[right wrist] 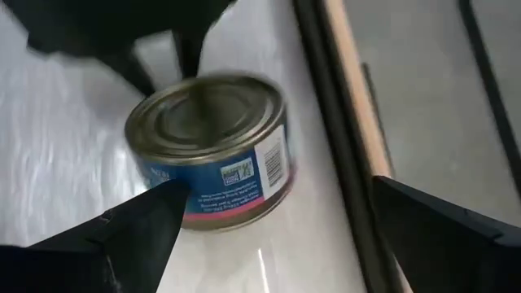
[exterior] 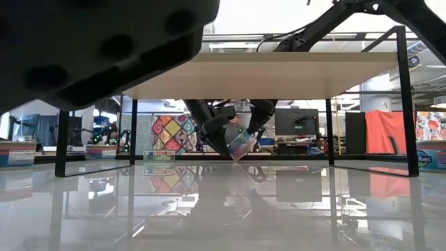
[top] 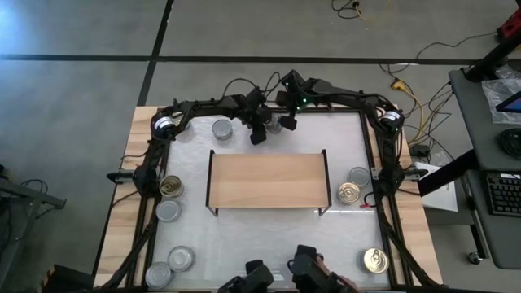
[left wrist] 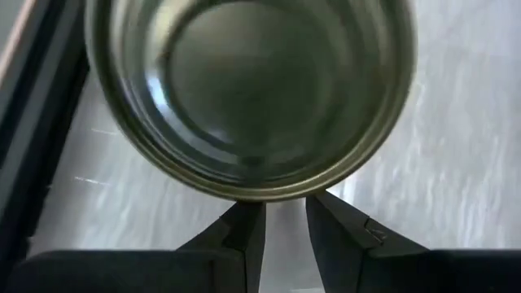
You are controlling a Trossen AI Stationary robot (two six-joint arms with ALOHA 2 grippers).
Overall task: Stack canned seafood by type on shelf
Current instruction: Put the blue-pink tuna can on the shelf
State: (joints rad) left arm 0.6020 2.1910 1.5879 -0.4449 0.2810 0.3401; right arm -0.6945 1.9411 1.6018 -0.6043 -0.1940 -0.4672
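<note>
From above, both my arms reach to the far edge of the white counter (top: 269, 236), beyond the low light-wood shelf on black metal legs (top: 267, 181), whose board is bare. My left end effector (top: 259, 133) and right end effector (top: 286, 122) meet there around one small round metal tin with a blue and pink label (top: 276, 124), mostly hidden between them. A silver-topped tin (top: 221, 129) stands just beside my left arm. Four more tins line the counter's left side (top: 168, 211) and three line its right (top: 349, 194).

Level with the counter, looking under the shelf (exterior: 265, 70), the labelled tin (exterior: 240, 144) hangs tilted and seems clear of the surface, with dark fingers on either side.

My left wrist camera looks straight at the tin's round face (left wrist: 248, 89). My left end effector (left wrist: 281, 207) is nearly closed, and its two fingers appear to pinch the rim.

My right wrist camera shows the tin (right wrist: 212, 146) side-on, dull grey-gold on top. My right end effector (right wrist: 281, 187) is spread wide on either side of it and holds nothing.

I judge this tin stiff, fairly dense for its size, and slick on its metal faces. A rim pinch lets it swing, so the sounder hold is across the labelled side wall with my wide right fingers. Its flat, rigid ends should stack well if I set it down level.
</note>
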